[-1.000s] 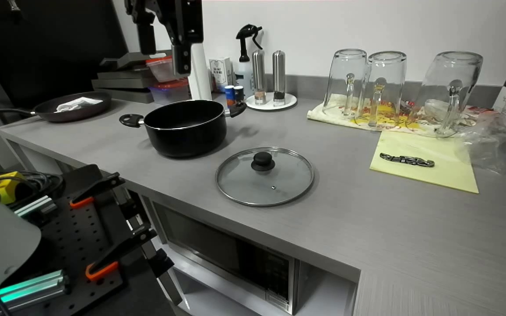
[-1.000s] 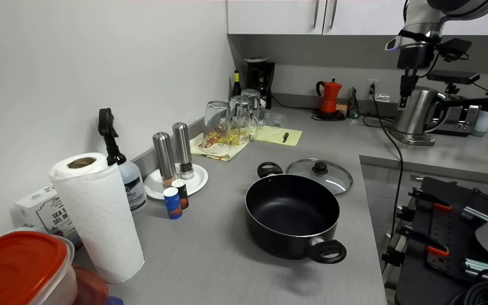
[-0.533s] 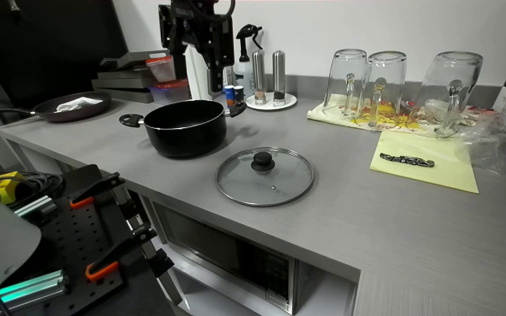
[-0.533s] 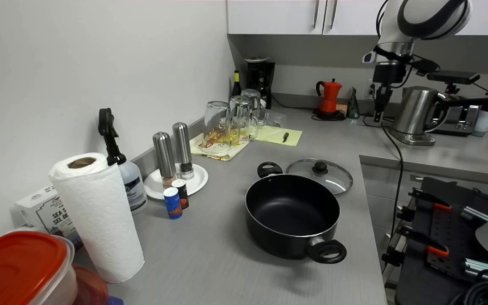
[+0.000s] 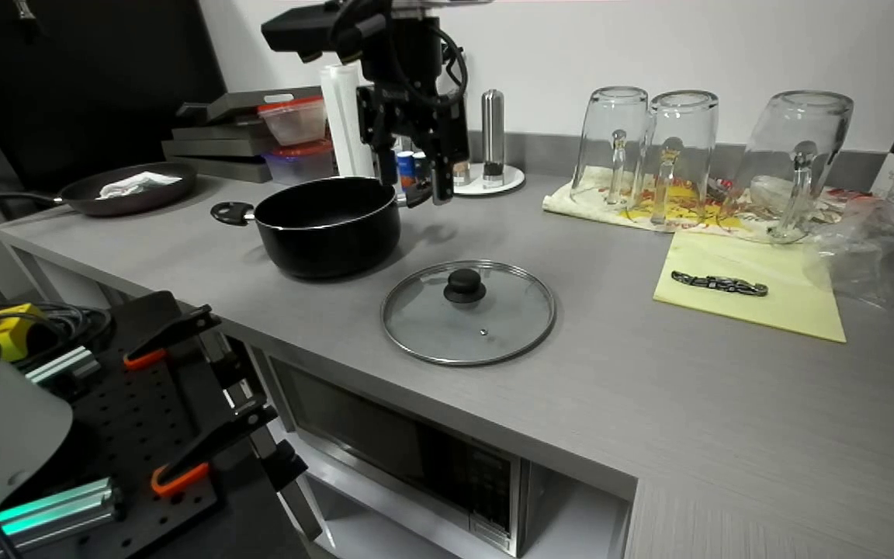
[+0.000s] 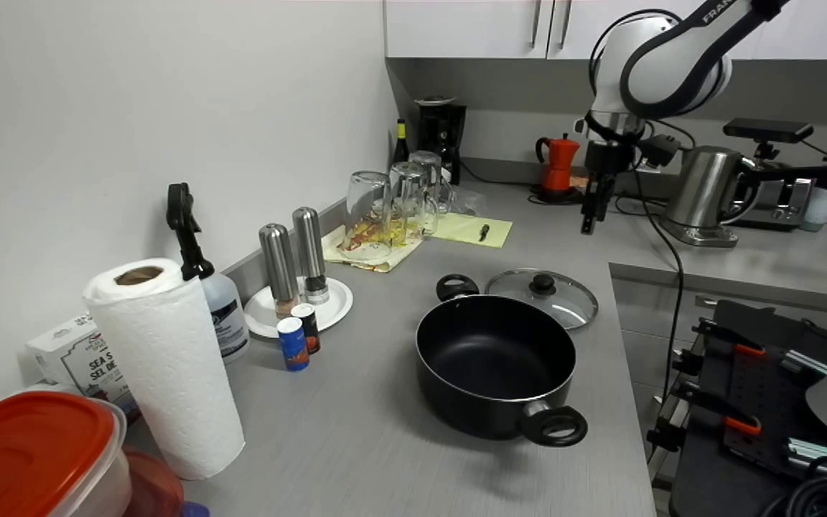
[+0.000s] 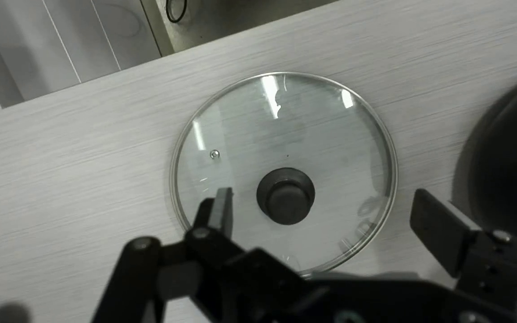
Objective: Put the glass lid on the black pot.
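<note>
Black two-finger metal claw (image 5: 416, 190) had just come lower & closer to the round clear-glass, metal-rimmed lid (image 5: 468, 322), hanging above its level, fingers (image 7: 440, 233) wide apart, nothing held. Lid hadn't budged: flat on the grey laminate-look worktop (image 5: 610, 373), w/ the round black metal pot (image 5: 328, 248) near it, not touching, uncovered. Approach was prob. under way, no grasp yet. In wrist view lid's round black knob (image 7: 287, 202) sat btwn fingers but off-ctr, so claw likely needed a sideways fix b4 descending.

On the grey desk (image 5: 649, 380) stood a black pot (image 5: 330, 247), and near it the glass lid (image 5: 468, 314) lay flat. Also a white plate (image 6: 339, 305), a yellow paper (image 5: 773, 312) and a cloth (image 6: 383, 263) were lying there.
</note>
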You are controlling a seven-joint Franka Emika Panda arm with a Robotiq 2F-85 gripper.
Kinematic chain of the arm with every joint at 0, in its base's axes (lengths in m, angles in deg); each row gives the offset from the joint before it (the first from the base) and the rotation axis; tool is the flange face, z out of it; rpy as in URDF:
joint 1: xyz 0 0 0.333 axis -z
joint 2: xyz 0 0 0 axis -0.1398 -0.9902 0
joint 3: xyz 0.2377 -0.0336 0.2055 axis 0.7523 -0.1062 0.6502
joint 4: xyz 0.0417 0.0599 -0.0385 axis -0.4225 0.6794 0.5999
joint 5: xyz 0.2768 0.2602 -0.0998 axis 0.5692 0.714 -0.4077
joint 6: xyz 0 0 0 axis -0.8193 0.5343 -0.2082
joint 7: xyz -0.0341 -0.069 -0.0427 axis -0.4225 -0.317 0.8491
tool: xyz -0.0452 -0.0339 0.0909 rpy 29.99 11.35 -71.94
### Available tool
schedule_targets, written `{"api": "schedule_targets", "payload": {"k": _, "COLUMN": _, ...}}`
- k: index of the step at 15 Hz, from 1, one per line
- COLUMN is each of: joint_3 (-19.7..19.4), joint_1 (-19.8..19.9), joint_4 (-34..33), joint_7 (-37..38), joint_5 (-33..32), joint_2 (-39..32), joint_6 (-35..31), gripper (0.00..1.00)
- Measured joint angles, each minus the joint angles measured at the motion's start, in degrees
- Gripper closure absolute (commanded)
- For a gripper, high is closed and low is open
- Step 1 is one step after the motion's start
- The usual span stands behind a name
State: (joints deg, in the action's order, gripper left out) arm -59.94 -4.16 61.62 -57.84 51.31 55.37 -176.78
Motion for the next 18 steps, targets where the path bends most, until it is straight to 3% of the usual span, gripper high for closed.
{"api": "schedule_targets", "payload": {"k": 7, "joint_3": 0.6, "joint_1": 0.2, "joint_4": -7.7, "joint_7": 7.7, "joint_5": -2.8, "joint_2": -14.2, "joint_6": -7.0, "gripper": 0.0}}
{"api": "schedule_targets", "payload": {"k": 18, "joint_3": 2.3, "joint_1": 0.2, "joint_4": -17.5, "joint_7": 10.1, "joint_5": -1.8, "joint_2": -28.8, "joint_6": -7.5, "gripper": 0.0}}
